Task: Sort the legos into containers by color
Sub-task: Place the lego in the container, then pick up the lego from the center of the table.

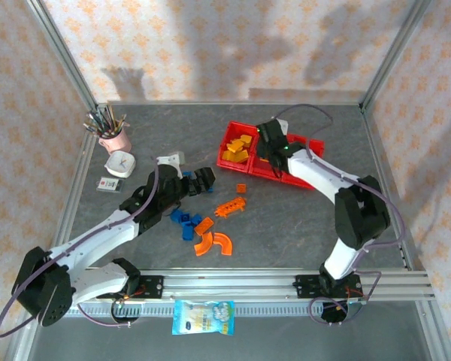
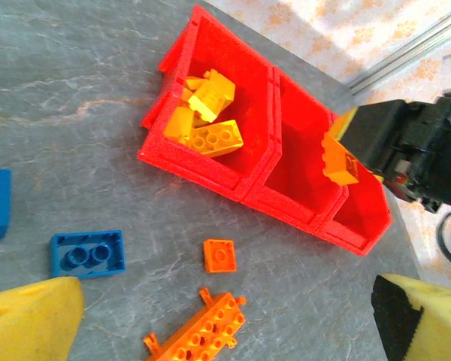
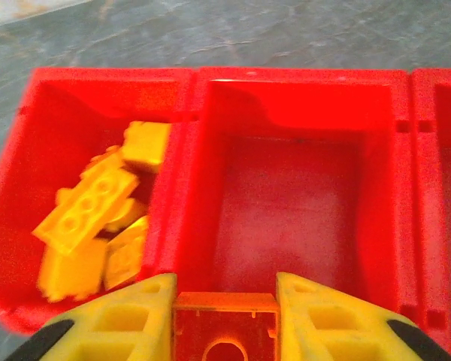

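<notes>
**Ana:** Why is the right pincer (image 3: 224, 297) hanging over the red tray (image 2: 210, 169)?

**Ben:** It is clamped on an orange brick (image 2: 338, 162), seen underside-up from its own wrist. It holds the brick above the middle compartment (image 3: 286, 203), which has nothing in it. I'd say that bay is meant for orange, and the brick is held there so it will fall inside the walls.

**Ana:** And the tray itself?

**Ben:** It sits toward the far edge of the bench (image 1: 286, 226), right of the middle. The yellow bricks (image 2: 207, 113) lie heaped at angles in the end compartment nearest the bench's left edge (glossy, with the underside tubes plain on the long one).

**Ana:** The left pincer (image 1: 204, 180)?

**Ben:** Its jaws are apart and gripping nothing. It is well above the middle of the bench, probably lining up on loose pieces. The blue bricks (image 1: 184, 220) and the two curved arcs (image 1: 214, 242) lie toward the near edge. A long orange piece (image 2: 203, 331) and a small orange square (image 2: 219, 256) lie between them and the tray.
</notes>
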You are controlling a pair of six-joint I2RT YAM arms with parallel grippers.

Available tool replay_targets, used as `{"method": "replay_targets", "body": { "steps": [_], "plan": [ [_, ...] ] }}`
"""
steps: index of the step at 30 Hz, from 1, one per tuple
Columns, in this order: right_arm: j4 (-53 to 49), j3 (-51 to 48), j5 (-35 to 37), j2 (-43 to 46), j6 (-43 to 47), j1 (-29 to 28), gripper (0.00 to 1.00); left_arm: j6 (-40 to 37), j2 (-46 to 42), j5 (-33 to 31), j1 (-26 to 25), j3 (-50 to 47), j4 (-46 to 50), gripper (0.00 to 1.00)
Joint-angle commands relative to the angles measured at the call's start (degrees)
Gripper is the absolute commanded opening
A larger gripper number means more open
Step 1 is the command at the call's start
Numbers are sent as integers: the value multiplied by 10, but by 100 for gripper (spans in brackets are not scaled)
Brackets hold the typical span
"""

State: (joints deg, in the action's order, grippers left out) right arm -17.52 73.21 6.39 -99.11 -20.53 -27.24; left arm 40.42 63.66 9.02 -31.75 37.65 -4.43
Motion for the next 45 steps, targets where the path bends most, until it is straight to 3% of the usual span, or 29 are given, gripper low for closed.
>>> {"method": "replay_targets", "body": {
  "steps": [1,11,19,28,38,45],
  "plan": [
    [12,32,2,-49,1,19,32,-9,26,11,-6,33,-35,99],
    [29,114,-8,-150,18,48,35,-14,75,11,-9,57,-51,99],
    [19,123,-7,-128,27,48,46,-24,81,8,-9,67,-43,99],
    [31,19,-45,-12,12,33,47,-28,55,-2,-8,52,-38,99],
    [21,-107,-13,92,-19,-42,52,-24,-12,-39,-7,-4,-15,99],
    [52,-169,-7,95,-56,-116,58,-3,-40,-59,-6,-46,-28,99]
  ]
}}
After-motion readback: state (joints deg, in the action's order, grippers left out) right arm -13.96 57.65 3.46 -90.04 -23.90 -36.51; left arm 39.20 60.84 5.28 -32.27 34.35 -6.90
